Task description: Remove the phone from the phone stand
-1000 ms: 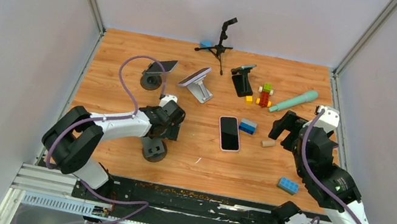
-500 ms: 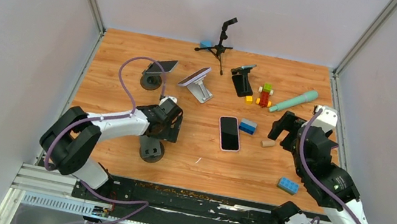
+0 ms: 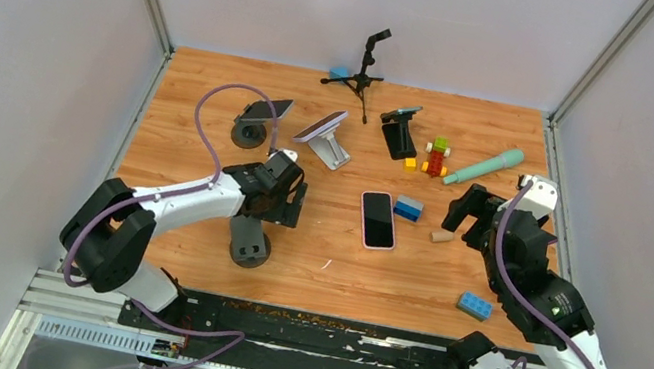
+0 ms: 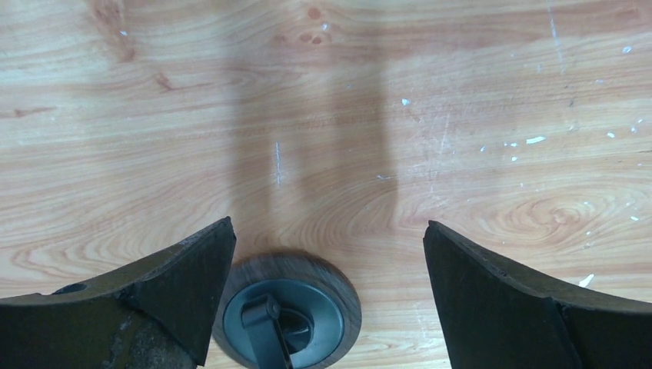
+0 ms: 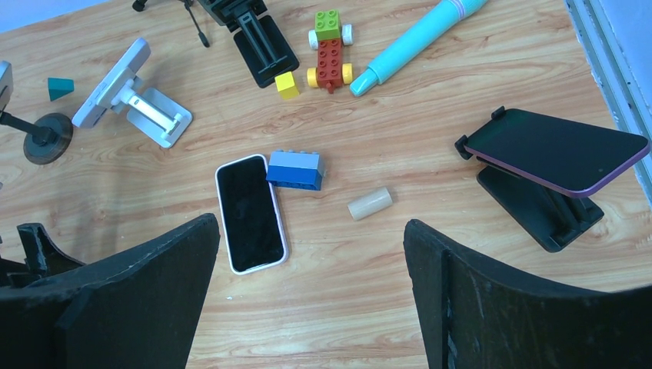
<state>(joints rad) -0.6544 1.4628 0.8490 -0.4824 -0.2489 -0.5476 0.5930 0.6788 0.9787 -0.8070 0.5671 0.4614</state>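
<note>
Left end effector [image 4: 329,231]: jaws wide apart, empty, over wooden counter [image 4: 461,115]. Round dark stand base [image 4: 286,311] just beneath, beside one finger. Right end effector [image 5: 311,231]: wide, empty. White-cased phone [image 5: 250,213] flat ahead-left. Purple-edged phone [image 5: 553,150] on black stand [image 5: 538,211] ahead-right.

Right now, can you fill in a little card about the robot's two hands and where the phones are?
left hand: open, holding nothing, above the round stand
right hand: open, holding nothing
white-edged phone: lying flat on the wooden table, touching the blue brick
purple phone: resting tilted on the black stand, to the right of the right hand
pale phone: leaning on the white stand, far side of the table
</note>
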